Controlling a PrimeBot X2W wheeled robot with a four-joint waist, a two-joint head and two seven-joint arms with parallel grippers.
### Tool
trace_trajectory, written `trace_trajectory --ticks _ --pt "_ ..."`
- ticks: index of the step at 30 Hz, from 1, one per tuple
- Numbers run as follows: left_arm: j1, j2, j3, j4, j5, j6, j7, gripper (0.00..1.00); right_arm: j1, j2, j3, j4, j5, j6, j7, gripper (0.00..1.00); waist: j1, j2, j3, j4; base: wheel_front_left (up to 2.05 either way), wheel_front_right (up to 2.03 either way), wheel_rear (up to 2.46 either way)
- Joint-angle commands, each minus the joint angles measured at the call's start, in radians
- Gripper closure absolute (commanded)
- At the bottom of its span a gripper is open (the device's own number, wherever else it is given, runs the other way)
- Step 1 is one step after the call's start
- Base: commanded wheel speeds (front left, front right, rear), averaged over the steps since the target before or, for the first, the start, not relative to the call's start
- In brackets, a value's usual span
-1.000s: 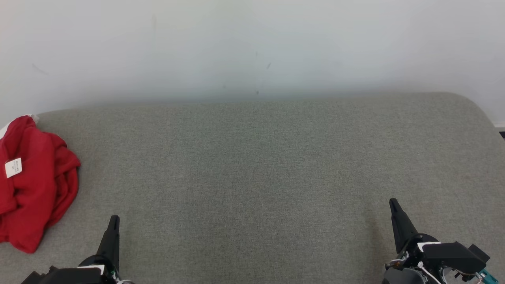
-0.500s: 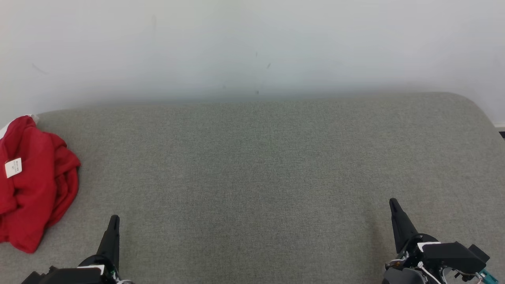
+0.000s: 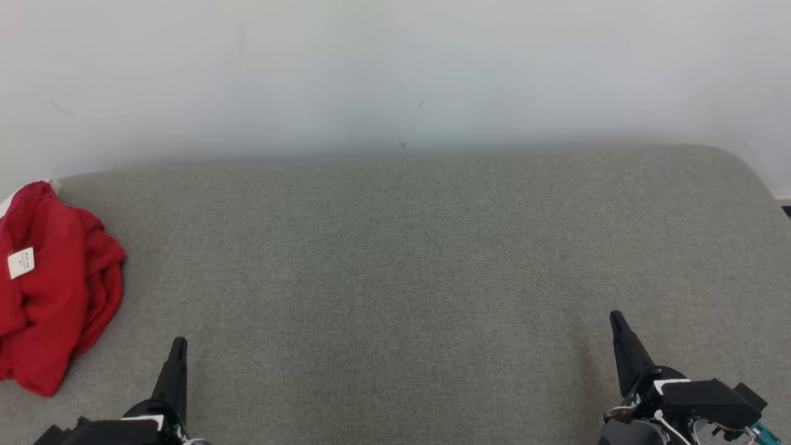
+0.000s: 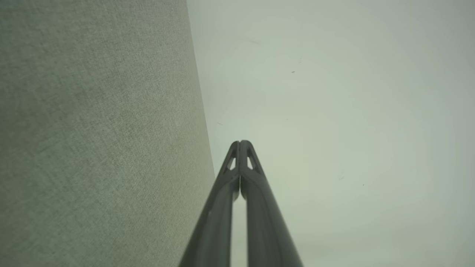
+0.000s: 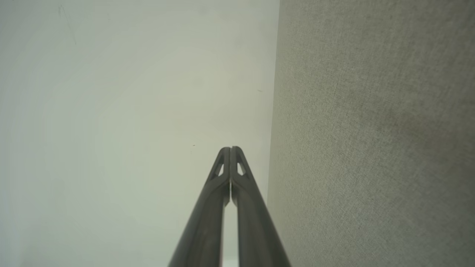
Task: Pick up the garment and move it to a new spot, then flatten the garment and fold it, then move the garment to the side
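Because the red garment (image 3: 55, 290) lies crumpled at the far left end of the grey cushion (image 3: 395, 259), running past the edge of the head view, the first risk is a poor reach: the left gripper (image 3: 179, 342) sits low near the front, well apart from the heap, and would have to swing out sideways to get there. Both it and the right gripper (image 3: 615, 316) have their fingers pressed together with nothing between them, so a descent made without parting them first would only poke the cloth and shove it further off the end. The heap is layered and folded over itself, with a white label (image 3: 20, 262) on top, so a shallow pinch would likely catch one loose layer and let the rest drag or slide out during the lift. A deep pinch could nip the cushion's fabric as well. The right gripper is on the opposite side, far from the garment, and probably cannot help until the cloth is carried toward the middle. The wall (image 3: 395, 74) stands close behind the cushion, which limits room for a high swing.
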Motion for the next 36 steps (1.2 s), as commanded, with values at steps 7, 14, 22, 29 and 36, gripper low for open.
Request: trace_trajectory --ticks 7,14,22,29,36 --pt "-0.008 -0.002 0.003 -0.001 -0.002 -0.001 -0.003 1.00 -0.004 0.004 0.001 -0.001 -0.003 0.003 0.000 1.00 0.0000 0.0000 0.000 0.000 0.00 0.00 0.00" --pt "-0.008 -0.002 0.002 -0.001 -0.002 -0.001 -0.003 1.00 -0.004 0.004 0.001 -0.001 -0.003 0.003 0.000 1.00 0.0000 0.0000 0.000 0.000 0.00 0.00 0.00" --pt "-0.008 -0.002 0.003 -0.001 -0.002 -0.001 -0.003 1.00 -0.004 0.004 0.001 -0.001 -0.003 0.003 0.000 1.00 0.0000 0.0000 0.000 0.000 0.00 0.00 0.00" --pt "0.018 -0.003 -0.004 0.024 0.001 0.000 -0.001 0.00 0.020 0.001 0.002 0.024 0.000 -0.001 -0.002 0.00 0.0000 0.0000 0.000 0.000 0.00 0.00 0.00" --pt "0.020 -0.003 -0.016 0.014 0.039 0.000 -0.036 0.00 0.026 0.001 0.031 0.014 -0.021 -0.001 -0.036 0.00 0.0000 0.0000 0.001 0.001 0.00 0.00 0.00"
